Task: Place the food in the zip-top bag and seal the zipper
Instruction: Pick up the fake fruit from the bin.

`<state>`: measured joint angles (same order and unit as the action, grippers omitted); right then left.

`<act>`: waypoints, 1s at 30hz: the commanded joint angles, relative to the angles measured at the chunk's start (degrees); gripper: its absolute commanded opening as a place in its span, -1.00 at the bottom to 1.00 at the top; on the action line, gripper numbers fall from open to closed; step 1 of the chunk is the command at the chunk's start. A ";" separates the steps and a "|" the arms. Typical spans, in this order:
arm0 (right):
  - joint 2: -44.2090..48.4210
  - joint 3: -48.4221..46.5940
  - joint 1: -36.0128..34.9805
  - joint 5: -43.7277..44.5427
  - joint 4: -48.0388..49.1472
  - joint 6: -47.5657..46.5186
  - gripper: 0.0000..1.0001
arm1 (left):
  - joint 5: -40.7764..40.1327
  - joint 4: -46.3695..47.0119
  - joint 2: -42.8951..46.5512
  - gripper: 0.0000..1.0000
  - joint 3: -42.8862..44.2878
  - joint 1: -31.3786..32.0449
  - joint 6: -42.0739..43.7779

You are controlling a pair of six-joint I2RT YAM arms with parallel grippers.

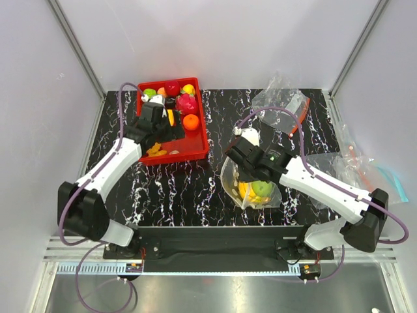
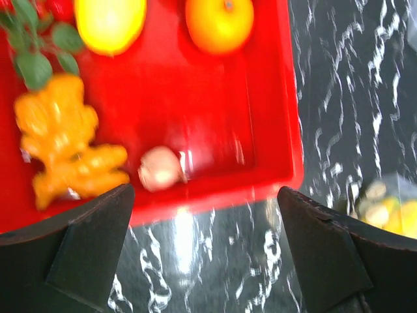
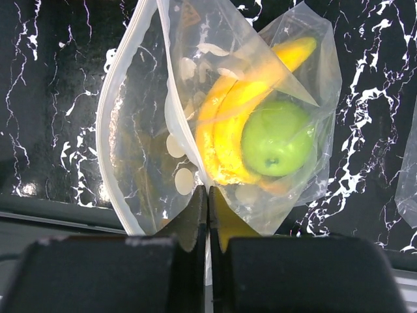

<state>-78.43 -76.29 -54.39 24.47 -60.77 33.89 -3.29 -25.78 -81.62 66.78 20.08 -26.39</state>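
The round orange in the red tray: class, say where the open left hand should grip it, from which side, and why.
Probably grip the orange across its widest middle, coming down from above: it is a smooth ball, and the tray wall and the pink fruit crowd its sides.

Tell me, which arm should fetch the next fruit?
Left: the left gripper, open, hangs over the red tray near the orange; the right gripper is pinching the zip-top bag.
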 commanded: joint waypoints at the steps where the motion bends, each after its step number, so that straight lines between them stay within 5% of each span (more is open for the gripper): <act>1: 1.97 0.53 -0.54 1.46 1.45 -0.31 -1.00 | -2.86 -1.54 -4.58 0.98 7.12 -1.09 3.62; 13: 1.79 -2.55 -0.54 -4.96 5.66 -2.07 -1.00 | -14.90 -14.64 -31.56 0.98 36.46 -3.38 12.77; 25: 4.52 -1.75 -0.54 -3.29 6.02 -1.90 -1.00 | -10.78 -16.32 -47.91 0.98 46.41 -7.94 13.21; 30: 5.22 -1.58 -0.54 -1.88 5.23 -1.37 -1.00 | -8.58 -14.66 -49.07 0.29 46.25 -8.12 15.32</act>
<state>-74.98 -76.38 -54.43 20.47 -56.40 32.80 -14.13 -42.48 -131.24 111.18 11.79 -13.34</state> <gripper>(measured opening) 0.012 0.699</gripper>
